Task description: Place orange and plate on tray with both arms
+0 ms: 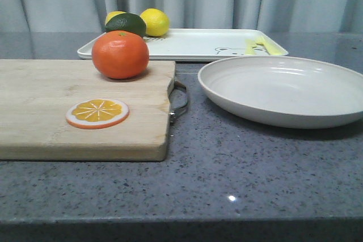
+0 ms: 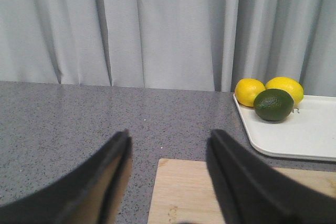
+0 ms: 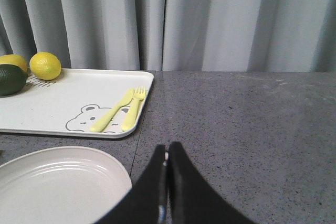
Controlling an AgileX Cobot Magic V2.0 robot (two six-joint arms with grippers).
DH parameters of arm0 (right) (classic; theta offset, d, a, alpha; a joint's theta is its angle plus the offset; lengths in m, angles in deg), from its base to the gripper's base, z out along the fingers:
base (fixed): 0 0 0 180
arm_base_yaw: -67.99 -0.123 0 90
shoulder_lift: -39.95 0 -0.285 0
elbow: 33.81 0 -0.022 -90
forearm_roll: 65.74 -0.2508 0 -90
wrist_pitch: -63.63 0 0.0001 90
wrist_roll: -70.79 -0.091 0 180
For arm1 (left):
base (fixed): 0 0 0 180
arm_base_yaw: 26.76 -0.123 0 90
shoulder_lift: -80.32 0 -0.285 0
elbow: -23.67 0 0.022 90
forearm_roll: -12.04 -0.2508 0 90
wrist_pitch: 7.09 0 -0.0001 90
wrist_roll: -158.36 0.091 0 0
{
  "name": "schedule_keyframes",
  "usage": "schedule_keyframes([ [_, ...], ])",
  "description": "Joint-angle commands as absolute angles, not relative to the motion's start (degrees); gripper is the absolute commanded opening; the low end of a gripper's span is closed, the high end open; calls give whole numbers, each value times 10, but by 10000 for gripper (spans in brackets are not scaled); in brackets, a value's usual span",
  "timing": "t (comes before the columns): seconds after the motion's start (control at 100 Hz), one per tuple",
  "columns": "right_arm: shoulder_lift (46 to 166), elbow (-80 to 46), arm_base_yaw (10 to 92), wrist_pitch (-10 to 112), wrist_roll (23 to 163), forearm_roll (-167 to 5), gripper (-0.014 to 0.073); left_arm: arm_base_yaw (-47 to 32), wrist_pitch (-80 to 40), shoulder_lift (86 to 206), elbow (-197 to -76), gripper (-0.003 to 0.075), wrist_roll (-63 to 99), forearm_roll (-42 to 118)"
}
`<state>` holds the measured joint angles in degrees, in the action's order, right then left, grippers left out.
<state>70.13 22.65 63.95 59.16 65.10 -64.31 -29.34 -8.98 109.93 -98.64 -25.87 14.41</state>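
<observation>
Well, your left gripper (image 2: 168, 182) gapes, right gripper (image 3: 167, 182) is clenched empty; orange (image 1: 120, 54) looks slick, so pinch its middle; take plate (image 1: 283, 90) by its rim.

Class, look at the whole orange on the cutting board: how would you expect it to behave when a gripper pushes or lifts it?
The orange is round and rests on the flat cutting board, so a sideways nudge would probably roll it. Its glossy skin suggests it may slip between narrow fingers. It looks firm, likely holding its shape under a moderate squeeze.
</observation>
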Motion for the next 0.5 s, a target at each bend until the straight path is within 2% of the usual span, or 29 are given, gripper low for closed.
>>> schedule_keyframes([
  [0.0,709,205,639,640,653,-639,-57,-292,-55,1132,-1026,537,-263,145],
  [0.09,709,205,639,640,653,-639,-57,-292,-71,1166,-1050,574,-263,146],
  [0.25,709,205,639,640,653,-639,-57,-289,-71,1229,-1094,578,-263,147],
  [0.49,709,205,639,640,653,-639,-57,-214,-106,1352,-1190,578,-263,147],
])
